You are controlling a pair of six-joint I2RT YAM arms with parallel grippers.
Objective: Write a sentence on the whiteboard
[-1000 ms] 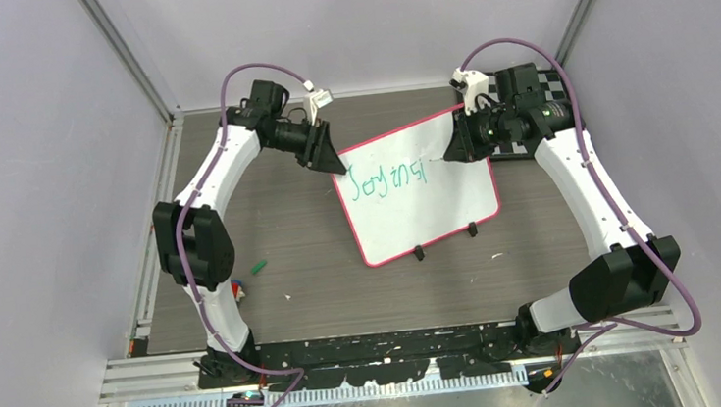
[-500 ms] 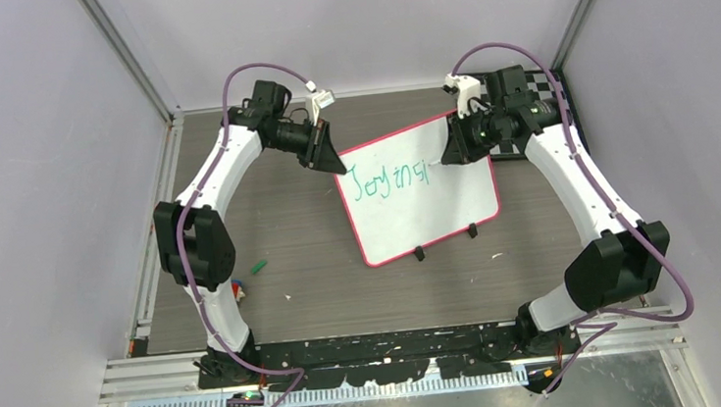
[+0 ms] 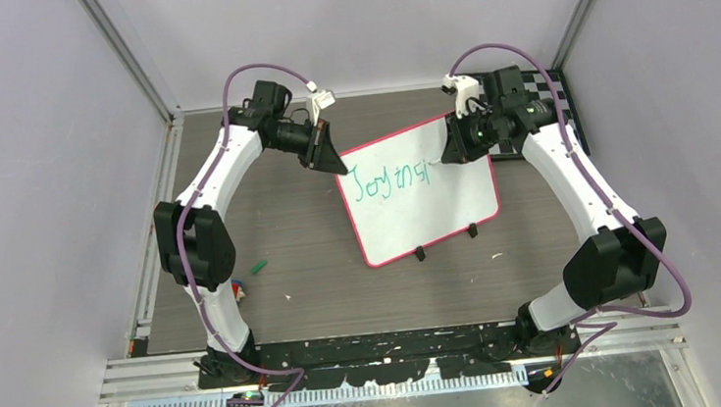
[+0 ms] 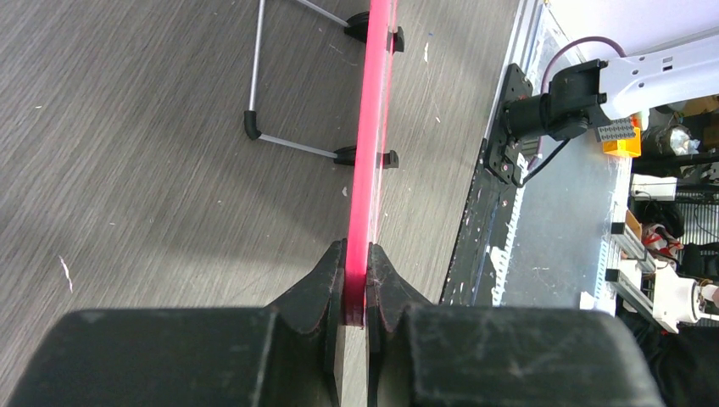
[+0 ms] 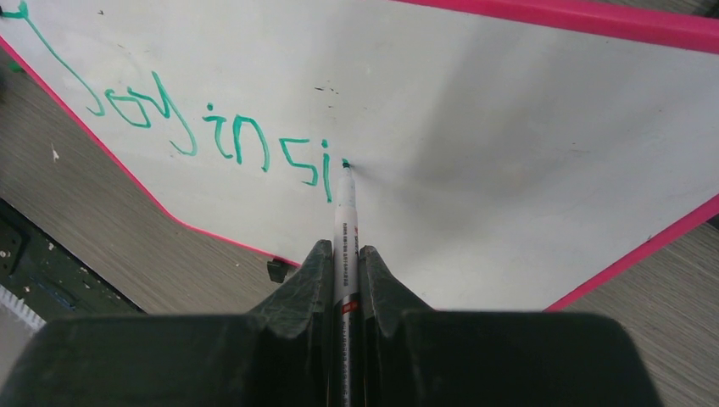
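Observation:
The whiteboard (image 3: 425, 203) stands tilted on the table, white with a pink-red rim (image 4: 373, 127). Green lettering of the sentence (image 3: 390, 181) reads "Joy in si" (image 5: 212, 136) along its upper part. My left gripper (image 3: 335, 164) is at the board's top left corner, shut on the rim (image 4: 356, 259). My right gripper (image 3: 450, 151) is shut on a white marker (image 5: 346, 216). The marker's green tip (image 5: 345, 164) is at the board face just right of the last "i". Its barrel runs back between the jaws (image 5: 343, 254).
A black-and-white checkered board (image 3: 553, 88) lies behind the right arm. A green marker cap (image 3: 259, 266) and a small coloured object (image 3: 238, 290) lie left of the whiteboard. Two black clips (image 3: 419, 252) (image 3: 472, 230) sit on its near edge. A wire stand (image 4: 280, 142) props it from behind.
My left gripper has closed onto the board's rim. The right arm has shifted slightly left, with the marker still in its jaws. The lettering is unchanged.

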